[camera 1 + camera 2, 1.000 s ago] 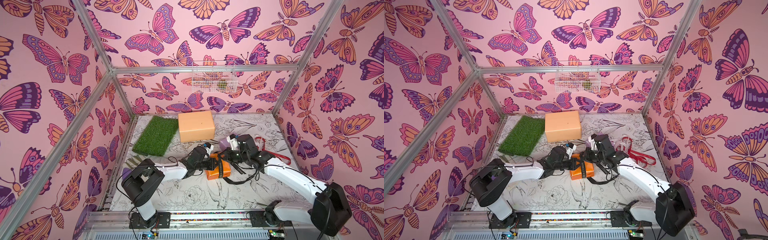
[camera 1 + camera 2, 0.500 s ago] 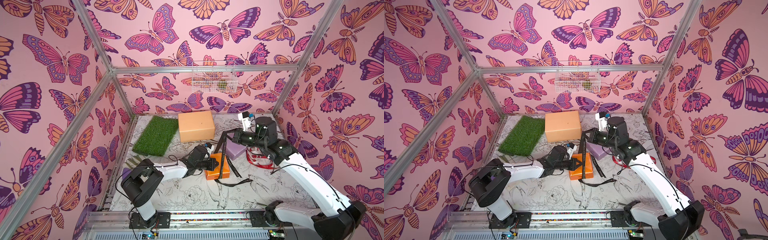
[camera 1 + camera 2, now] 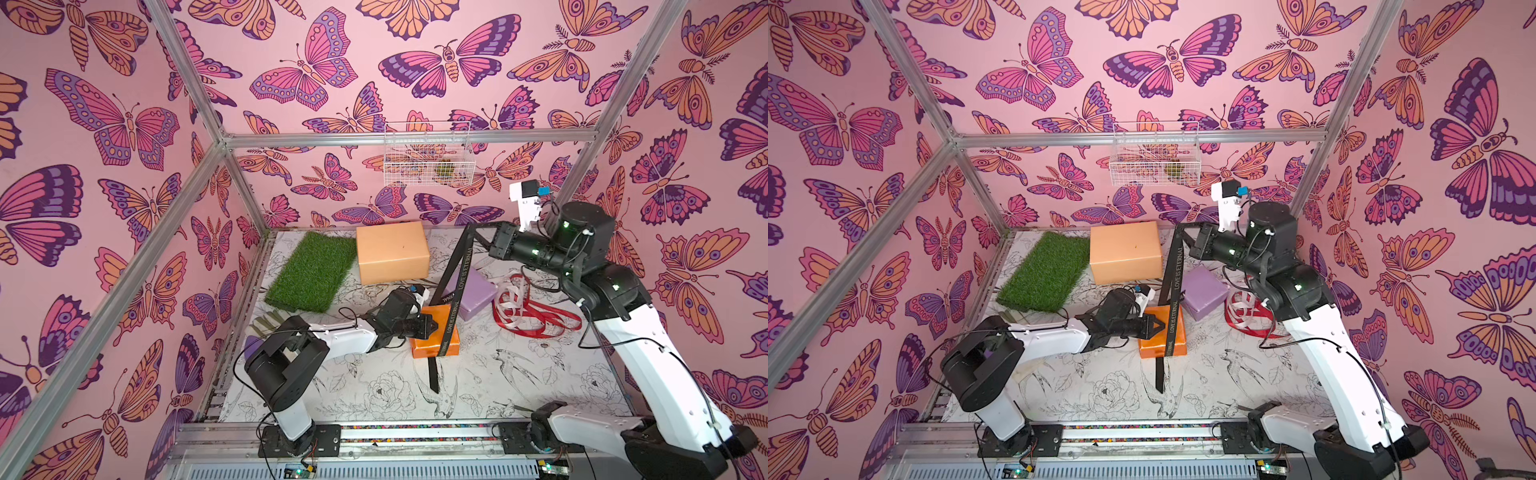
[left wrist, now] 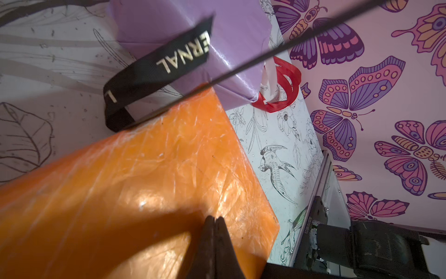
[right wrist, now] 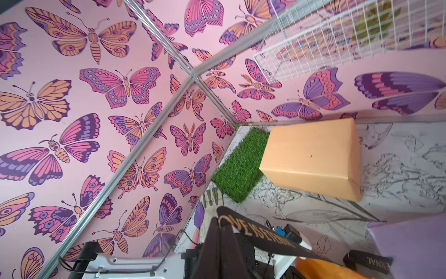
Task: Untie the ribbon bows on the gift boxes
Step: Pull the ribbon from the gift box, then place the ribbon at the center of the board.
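Your wire basket (image 3: 428, 153) w/ green item (image 3: 444, 169), R gripper (image 3: 476, 227) raised pinching black ribbon (image 3: 457, 274), L gripper (image 3: 434, 326) jaws together over orange box (image 3: 428, 347)

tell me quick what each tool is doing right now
Left tool: closed, empty, tips over the orange box.
Right tool: closed on the black ribbon, raised high.
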Robot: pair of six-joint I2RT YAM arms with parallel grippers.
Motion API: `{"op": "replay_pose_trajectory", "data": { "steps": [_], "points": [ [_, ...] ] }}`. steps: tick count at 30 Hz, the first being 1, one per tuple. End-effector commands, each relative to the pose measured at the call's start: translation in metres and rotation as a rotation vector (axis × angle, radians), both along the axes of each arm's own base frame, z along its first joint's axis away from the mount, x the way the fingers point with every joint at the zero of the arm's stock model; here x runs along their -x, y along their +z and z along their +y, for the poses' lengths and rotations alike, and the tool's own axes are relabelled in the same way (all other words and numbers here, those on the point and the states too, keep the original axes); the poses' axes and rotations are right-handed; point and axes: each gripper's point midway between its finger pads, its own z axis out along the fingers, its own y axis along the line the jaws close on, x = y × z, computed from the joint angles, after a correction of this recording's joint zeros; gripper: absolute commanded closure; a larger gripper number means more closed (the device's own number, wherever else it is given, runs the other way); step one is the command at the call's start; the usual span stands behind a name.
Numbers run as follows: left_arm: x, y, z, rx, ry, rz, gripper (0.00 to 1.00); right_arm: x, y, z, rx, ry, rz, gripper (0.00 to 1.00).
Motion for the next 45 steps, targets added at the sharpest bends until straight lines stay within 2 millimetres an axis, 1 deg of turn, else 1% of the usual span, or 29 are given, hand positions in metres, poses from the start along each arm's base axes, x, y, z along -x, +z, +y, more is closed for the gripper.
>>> {"op": "replay_pose_trajectory", "data": {
  "steps": [1,3,5,10,13,15,17,19,20,22,25,27,28,29,31,35,40,42,45],
  "points": [
    [0.031,-0.070,0.037,-0.217,0.000,0.188,1.00,0.014,0.078,-0.017,-0.057,-0.046,-0.251,1.00],
    [0.031,-0.071,0.037,-0.219,0.002,0.190,1.00,0.014,0.088,-0.026,-0.047,-0.081,-0.281,1.00],
    [0.031,-0.071,0.038,-0.220,0.001,0.190,1.00,0.013,0.094,-0.039,-0.020,-0.146,-0.312,1.00],
    [0.033,-0.074,0.042,-0.226,0.003,0.195,1.00,0.007,0.100,-0.090,0.043,-0.377,-0.357,1.00],
    [0.034,-0.074,0.044,-0.227,0.001,0.199,1.00,0.008,0.110,-0.120,0.052,-0.493,-0.384,1.00],
    [0.034,-0.075,0.044,-0.229,0.002,0.201,1.00,0.009,0.119,-0.131,0.056,-0.534,-0.405,1.00],
    [0.033,-0.076,0.043,-0.229,0.002,0.206,1.00,0.009,0.123,-0.136,0.069,-0.552,-0.416,1.00],
    [0.033,-0.077,0.042,-0.228,-0.001,0.208,1.00,0.007,0.122,-0.144,0.105,-0.595,-0.414,1.00],
    [0.033,-0.077,0.042,-0.228,-0.001,0.210,1.00,0.004,0.118,-0.148,0.132,-0.620,-0.407,1.00],
    [0.033,-0.077,0.042,-0.227,-0.003,0.210,1.00,-0.005,0.103,-0.159,0.191,-0.683,-0.374,1.00],
    [0.034,-0.075,0.042,-0.224,-0.003,0.205,1.00,-0.020,0.068,-0.182,0.296,-0.808,-0.290,1.00],
    [0.034,-0.073,0.043,-0.221,-0.005,0.204,1.00,-0.029,0.038,-0.198,0.378,-0.894,-0.227,1.00],
    [0.034,-0.073,0.043,-0.222,-0.006,0.203,1.00,-0.032,0.026,-0.205,0.414,-0.925,-0.197,1.00],
    [0.034,-0.072,0.043,-0.221,-0.006,0.203,1.00,-0.036,0.009,-0.210,0.452,-0.949,-0.156,1.00],
    [0.034,-0.072,0.044,-0.221,-0.005,0.201,1.00,-0.043,-0.022,-0.217,0.509,-0.968,-0.084,1.00],
    [0.032,-0.070,0.045,-0.219,-0.001,0.197,1.00,-0.052,-0.102,-0.229,0.580,-0.968,0.110,1.00],
    [0.029,-0.071,0.047,-0.219,0.005,0.200,1.00,-0.052,-0.213,-0.242,0.619,-0.954,0.362,1.00],
    [0.028,-0.070,0.048,-0.215,0.009,0.198,1.00,-0.052,-0.255,-0.253,0.601,-0.964,0.466,1.00],
    [0.027,-0.068,0.051,-0.221,0.010,0.191,1.00,-0.056,-0.299,-0.269,0.563,-0.981,0.574,1.00]
  ]
}}
